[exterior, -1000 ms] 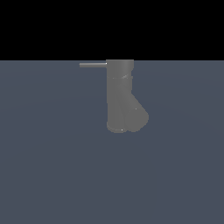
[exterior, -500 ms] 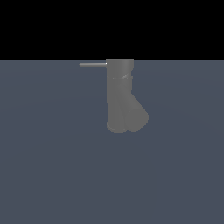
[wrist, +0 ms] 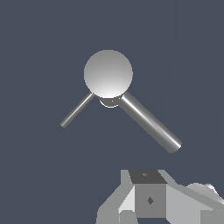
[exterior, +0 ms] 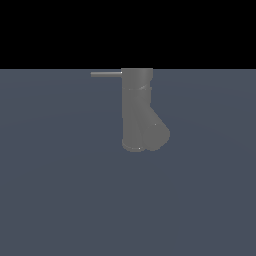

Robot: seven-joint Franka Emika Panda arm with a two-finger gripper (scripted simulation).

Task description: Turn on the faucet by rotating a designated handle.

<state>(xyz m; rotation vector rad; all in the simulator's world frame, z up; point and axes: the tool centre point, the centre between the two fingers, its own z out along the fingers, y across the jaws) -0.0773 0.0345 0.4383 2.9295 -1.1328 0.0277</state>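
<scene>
The handle (exterior: 106, 74) juts level from the upright faucet (exterior: 137, 107), clear of the end effector (wrist: 148, 197); its jaw state cannot be told.

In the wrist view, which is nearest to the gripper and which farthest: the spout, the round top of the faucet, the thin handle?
1. Spout: its free end points toward the gripper.
2. Faucet top: middle of the view.
3. Handle: on the faucet's left side, angled down and left; close to second.

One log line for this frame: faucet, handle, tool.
faucet: upright | handle: points to exterior view's left, untouched | tool: apart from faucet, state unclear
</scene>
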